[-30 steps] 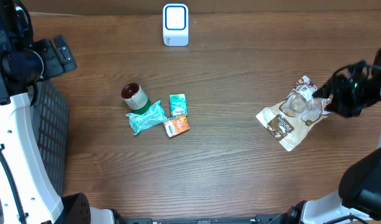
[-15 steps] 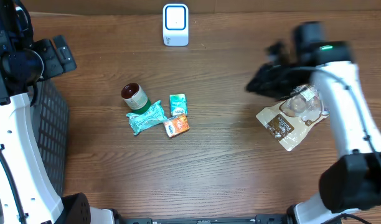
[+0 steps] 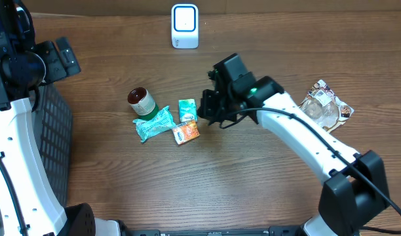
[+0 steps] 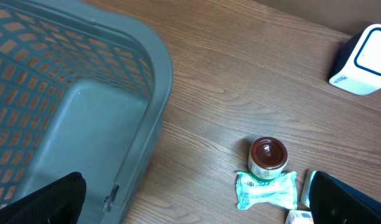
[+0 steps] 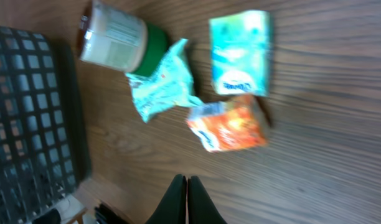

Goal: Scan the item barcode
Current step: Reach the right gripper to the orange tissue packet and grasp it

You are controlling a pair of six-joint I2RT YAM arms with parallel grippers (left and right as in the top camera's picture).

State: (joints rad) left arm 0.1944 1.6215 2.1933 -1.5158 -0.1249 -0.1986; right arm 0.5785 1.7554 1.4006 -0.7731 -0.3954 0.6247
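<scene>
Our left gripper (image 3: 61, 58) sits at the upper left of the overhead view, jaws spread wide and holding nothing, above the grey basket (image 3: 53, 144) along the left edge. Centre-left lie the items to scan: a jar (image 3: 140, 100), a teal pouch (image 3: 153, 123), a teal box (image 3: 187, 109) and an orange packet (image 3: 186, 132), close together, some touching. Just right of them our right gripper (image 5: 187, 199) has its jaws pressed together, empty. We judge it should open before dropping and take one item only, likely the orange packet. Gripping it by the edges would leave the barcode uncovered, ready to turn toward the white scanner (image 3: 185, 26) at top centre. A snack bag (image 3: 325, 108) lies at the far right. The tabletop (image 3: 253, 190) is smooth dark wood grain; we see nothing of the room beyond.
</scene>
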